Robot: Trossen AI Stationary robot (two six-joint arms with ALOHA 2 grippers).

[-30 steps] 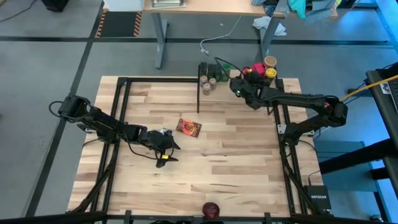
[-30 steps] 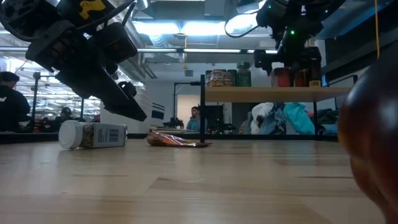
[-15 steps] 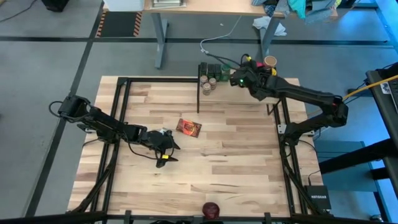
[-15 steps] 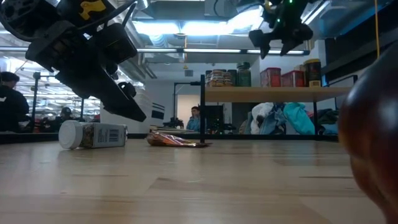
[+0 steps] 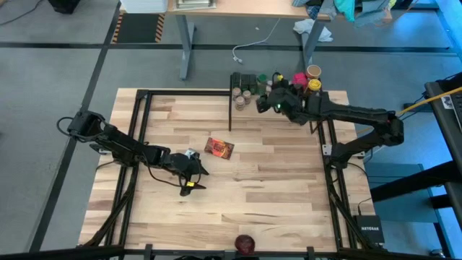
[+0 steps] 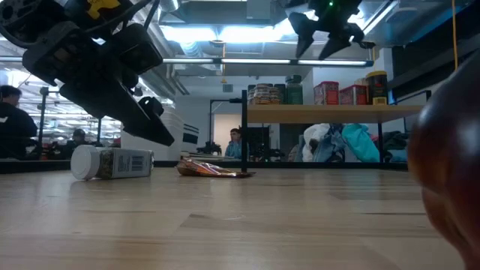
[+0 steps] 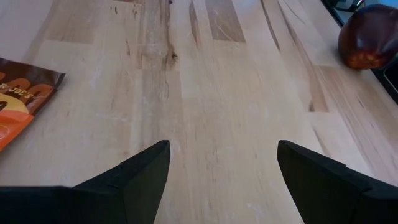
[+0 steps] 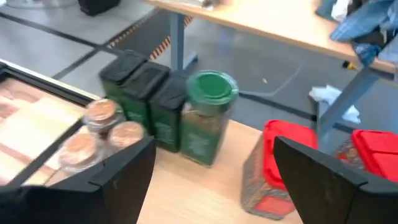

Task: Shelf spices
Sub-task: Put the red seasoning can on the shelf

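Note:
The shelf (image 5: 328,96) stands at the table's far right corner, and its light-wood board (image 6: 330,113) carries several spices. These are dark tins (image 8: 140,93), tan-lidded jars (image 8: 102,124), a green-lidded jar (image 8: 211,115) and pink-red boxes (image 8: 283,168). My right gripper (image 5: 266,92) hovers open and empty above them (image 8: 214,180). On the tabletop a white-capped bottle (image 6: 112,162) rests on its side, and the orange-red packet (image 5: 219,148) lies flat. My left gripper (image 5: 191,177) hangs open above bare wood (image 7: 221,180), close to the bottle.
A dark red round thing (image 5: 245,243) sits at the table's near edge, also seen in the left wrist view (image 7: 367,37). Black frame rails (image 5: 137,137) run along the table's sides. People (image 6: 11,120) stand in the room beyond. A desk (image 5: 238,7) stands behind the table.
My right gripper has risen from the pink-red boxes on the shelf and drifted toward the table's left, over the green-lidded jar. The boxes now stand uncovered on the shelf board.

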